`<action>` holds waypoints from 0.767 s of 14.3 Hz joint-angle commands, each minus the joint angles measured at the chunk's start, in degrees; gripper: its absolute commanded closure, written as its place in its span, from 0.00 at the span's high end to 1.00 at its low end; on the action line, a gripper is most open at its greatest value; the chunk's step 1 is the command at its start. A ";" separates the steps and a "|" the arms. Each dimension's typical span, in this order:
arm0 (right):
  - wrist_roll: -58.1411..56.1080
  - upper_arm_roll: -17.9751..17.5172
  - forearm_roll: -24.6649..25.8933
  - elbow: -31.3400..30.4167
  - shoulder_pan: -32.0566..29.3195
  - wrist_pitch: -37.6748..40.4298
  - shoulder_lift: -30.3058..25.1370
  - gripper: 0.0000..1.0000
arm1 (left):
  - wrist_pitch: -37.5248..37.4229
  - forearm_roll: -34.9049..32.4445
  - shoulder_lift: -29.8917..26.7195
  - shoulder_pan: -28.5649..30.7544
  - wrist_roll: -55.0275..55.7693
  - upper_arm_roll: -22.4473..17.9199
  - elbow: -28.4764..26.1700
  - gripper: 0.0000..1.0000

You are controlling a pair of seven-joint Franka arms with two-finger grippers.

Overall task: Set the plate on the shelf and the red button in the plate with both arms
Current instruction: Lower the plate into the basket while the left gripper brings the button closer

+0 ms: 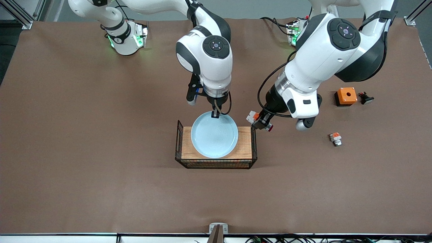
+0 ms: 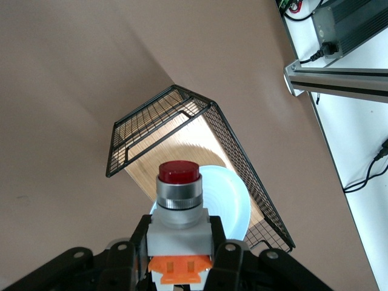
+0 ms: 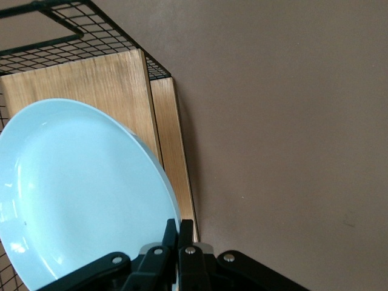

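Observation:
The pale blue plate is over the wooden tray with black wire walls. My right gripper is shut on the plate's rim at the edge farthest from the front camera. The right wrist view shows the plate tilted above the tray's boards, with the gripper pinching its rim. My left gripper is shut on the red button and holds it in the air by the tray's wire wall toward the left arm's end. In the left wrist view the red button points its cap at the tray and plate.
An orange box with a hole and a small dark part lie toward the left arm's end. A white-orange part with a silvery end lies nearer the front camera than them.

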State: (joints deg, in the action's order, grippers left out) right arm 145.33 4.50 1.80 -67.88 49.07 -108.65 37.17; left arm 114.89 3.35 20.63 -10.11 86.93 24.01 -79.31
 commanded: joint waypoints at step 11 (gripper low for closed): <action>1.63 0.60 3.47 1.43 0.24 -1.74 3.26 0.37 | 0.08 -0.53 1.16 0.09 1.04 0.07 1.88 0.30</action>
State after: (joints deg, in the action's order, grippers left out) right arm 145.63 4.80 3.73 -67.88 49.08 -110.43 39.59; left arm 114.96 3.35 21.31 -10.06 86.94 23.88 -78.70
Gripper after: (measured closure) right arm 0.797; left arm 0.586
